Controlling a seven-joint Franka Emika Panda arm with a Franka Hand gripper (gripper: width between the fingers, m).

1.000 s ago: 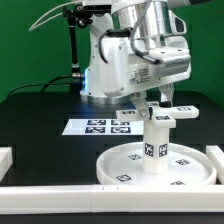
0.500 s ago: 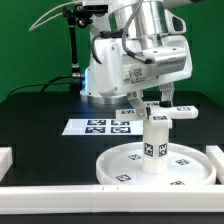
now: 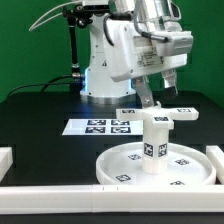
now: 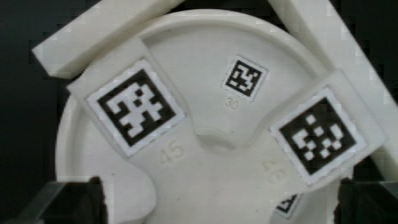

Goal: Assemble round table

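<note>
The white round disc [image 3: 112, 166] lies at the front of the table between the rails. The short post [image 3: 153, 146] stands upright on its middle. The four-armed cross piece [image 3: 166, 116] rests on top of the post, its tagged arms sticking out sideways. My gripper [image 3: 155, 97] hangs open and empty just above the cross piece, touching nothing. In the wrist view the cross piece with its tags shows large over the disc, and the dark fingertips [image 4: 75, 200] stand wide apart at the edge, gripper [image 4: 217, 205] holding nothing.
The marker board [image 3: 95, 126] lies flat behind the disc. White border rails run along the front [image 3: 60, 193] and at the exterior view's right [image 3: 216, 157]. The robot's base [image 3: 105, 70] stands behind.
My gripper has risen from around the cross piece to above it. The cross piece stays on the post. The disc and post have not moved.
</note>
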